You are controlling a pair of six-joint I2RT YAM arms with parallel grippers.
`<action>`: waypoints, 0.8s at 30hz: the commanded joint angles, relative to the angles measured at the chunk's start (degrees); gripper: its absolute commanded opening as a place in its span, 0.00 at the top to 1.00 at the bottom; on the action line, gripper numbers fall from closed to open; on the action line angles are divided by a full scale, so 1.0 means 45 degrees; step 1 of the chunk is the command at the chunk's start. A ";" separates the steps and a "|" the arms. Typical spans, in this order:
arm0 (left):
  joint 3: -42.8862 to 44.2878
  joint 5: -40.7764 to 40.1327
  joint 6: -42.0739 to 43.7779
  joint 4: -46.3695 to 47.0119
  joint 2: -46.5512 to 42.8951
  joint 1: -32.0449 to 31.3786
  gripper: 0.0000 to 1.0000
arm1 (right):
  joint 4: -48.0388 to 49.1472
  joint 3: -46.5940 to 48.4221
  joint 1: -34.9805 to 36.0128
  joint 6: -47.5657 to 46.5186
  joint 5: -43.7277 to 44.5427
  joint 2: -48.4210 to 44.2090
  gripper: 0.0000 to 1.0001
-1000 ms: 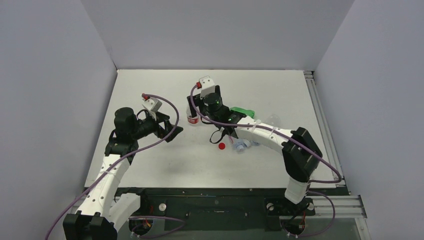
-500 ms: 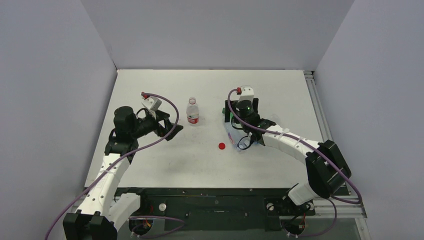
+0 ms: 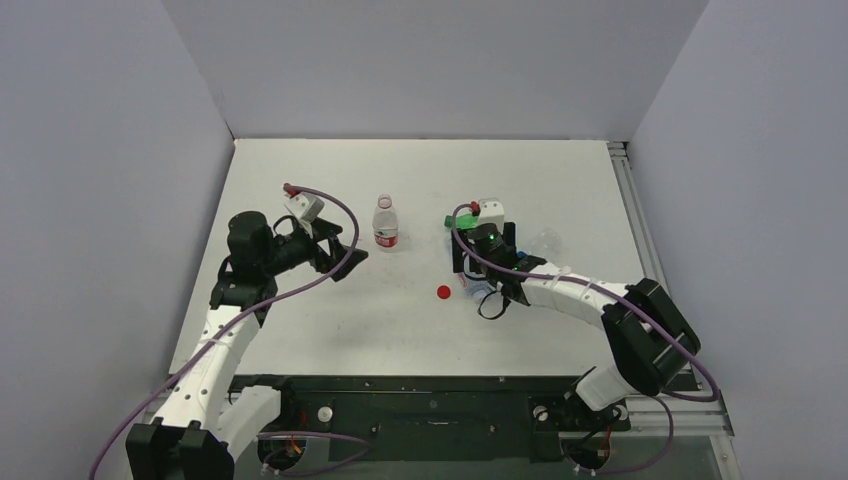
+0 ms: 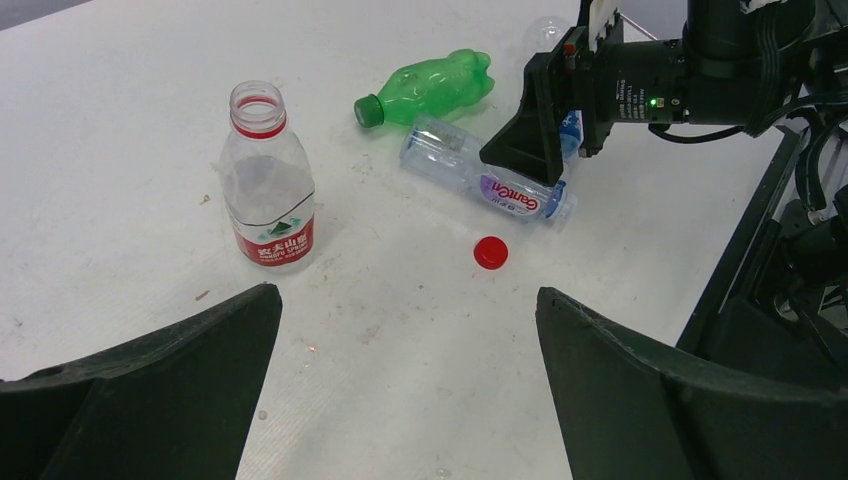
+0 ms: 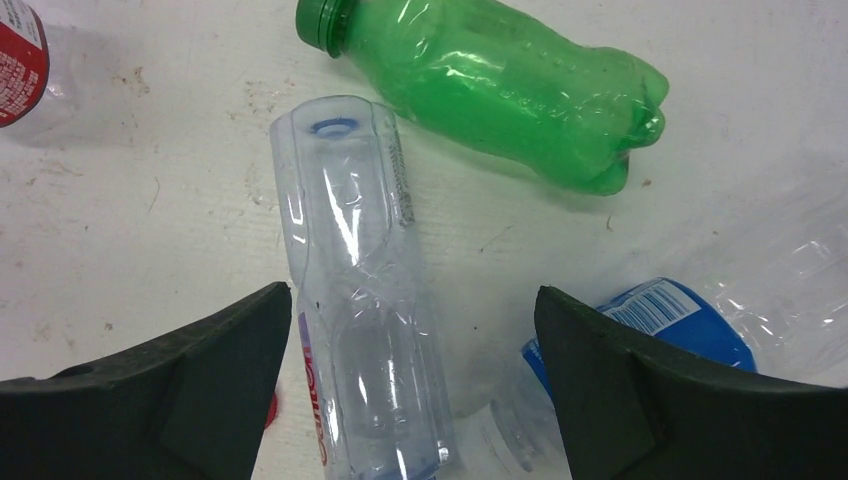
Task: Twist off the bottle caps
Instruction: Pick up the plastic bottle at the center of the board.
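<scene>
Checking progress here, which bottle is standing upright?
The clear bottle with the red-white label, open-necked. The green bottle and the clear purple-lettered bottle beside it lie on their sides.

Glossy, translucent plastic on the green bottle (image 5: 500, 85), dented near the base. Clear, thin, shiny plastic on the ribbed bottle (image 5: 360, 290) and the upright bottle (image 4: 265, 180) (glossy red-white label, material unclear). Glossy film label on the blue-labelled bottle (image 5: 660, 315). Smooth, opaque plastic on the red cap (image 4: 490, 252). Matt white table (image 4: 400, 330), scuffed and speckled.
</scene>
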 commanded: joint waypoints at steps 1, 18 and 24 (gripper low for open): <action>0.0696 0.0362 0.0067 0.0536 0.0040 -0.0090 0.03 | 0.0623 0.0457 0.0224 0.0065 -0.0214 0.0582 0.16; 0.0973 0.0200 -0.0579 0.1211 -0.0071 -0.0151 0.03 | 0.0345 0.1529 0.0521 0.0268 -0.0528 0.2768 0.40; 0.1520 0.0623 -0.1552 0.2111 -0.0257 -0.0240 0.03 | 0.0376 0.1485 0.0730 0.0236 -0.0549 0.2996 0.47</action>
